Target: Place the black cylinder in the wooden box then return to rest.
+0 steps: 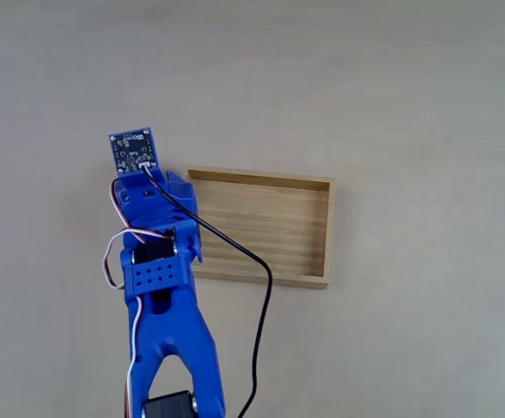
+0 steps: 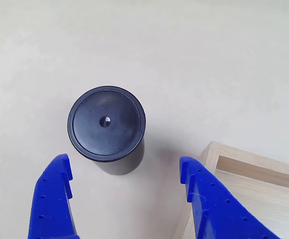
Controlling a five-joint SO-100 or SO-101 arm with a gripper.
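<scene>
My fingers (image 2: 122, 184) stand spread wide with nothing between them, the two blue tips reaching up from the bottom edge of the other view, one on the left and one on the right. The black cylinder (image 2: 107, 128) stands upright on the pale worktop (image 2: 209, 59) just beyond my tips and between their lines, closer to the left one, not touched by either; its round top with the small central dimple faces the camera. At the lower right of that view a corner of the wooden box (image 2: 244, 167) shows, just beside my right-hand tip and a little apart from the cylinder. In the fixed view my blue arm (image 1: 161, 287) rises from the bottom edge and covers the box's left end (image 1: 261, 228); the box floor that shows holds nothing. A black cable (image 1: 261, 305) runs from a small circuit board (image 1: 133, 150) at the arm's upper end down across the box's near left corner.
</scene>
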